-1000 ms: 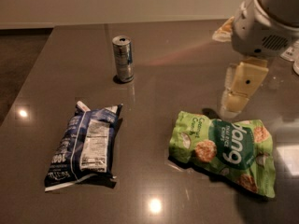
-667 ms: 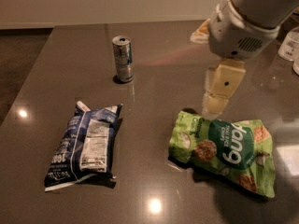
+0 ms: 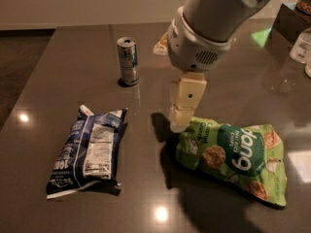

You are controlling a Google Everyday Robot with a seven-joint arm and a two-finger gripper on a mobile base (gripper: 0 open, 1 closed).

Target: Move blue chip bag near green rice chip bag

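Observation:
The blue chip bag (image 3: 87, 149) lies flat on the dark table at the left, with its white nutrition panel facing up. The green rice chip bag (image 3: 231, 154) lies flat at the right, its "dang" circle sideways to me. My gripper (image 3: 181, 120) hangs from the white arm above the gap between the two bags. It is just over the green bag's upper left corner, and well to the right of the blue bag. It holds nothing that I can see.
A silver-blue can (image 3: 129, 61) stands upright behind the blue bag. Clear containers (image 3: 302, 47) stand at the far right edge. The dark table (image 3: 63, 52) ends at the left, with floor beyond it.
The arm has swung left and forward across the table. The gripper went from behind the green bag's right part to its upper left corner. The bags and the can have not moved.

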